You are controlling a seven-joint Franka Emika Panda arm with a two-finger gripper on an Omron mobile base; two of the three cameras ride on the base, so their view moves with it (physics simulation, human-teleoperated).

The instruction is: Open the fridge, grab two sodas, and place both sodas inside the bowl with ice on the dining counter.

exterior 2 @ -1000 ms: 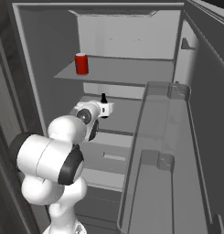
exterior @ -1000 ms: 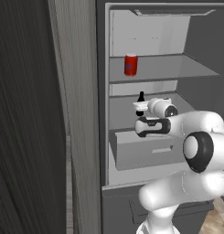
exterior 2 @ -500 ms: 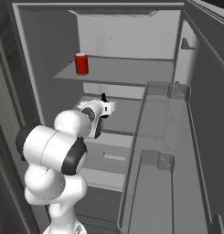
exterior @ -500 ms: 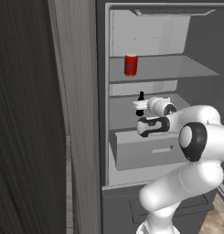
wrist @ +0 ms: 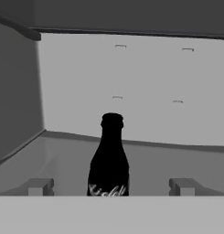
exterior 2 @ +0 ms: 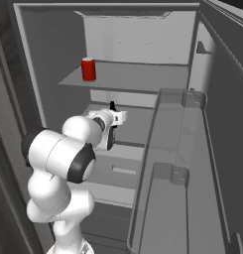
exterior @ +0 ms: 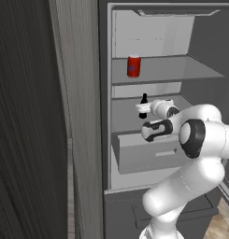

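Your claw [wrist: 111,187] stands apart, empty, 1 fingertip either side of the bottle [wrist: 109,160] on the fridge [exterior: 148,46] shelf. Advance off-centre and you may topple it.

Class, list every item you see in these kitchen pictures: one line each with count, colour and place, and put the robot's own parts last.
fridge: one, dark grey outside, pale grey inside, door open.
red can: one, red with a blue mark, upright on the upper shelf.
dark bottle: one, black with pale lettering, upright on the middle shelf.
drawer: one, grey, below the bottle's shelf.
wood-grain panel: one, dark grey, left of the fridge.
gripper: one, open, fingers on either side of the bottle, not closed on it.
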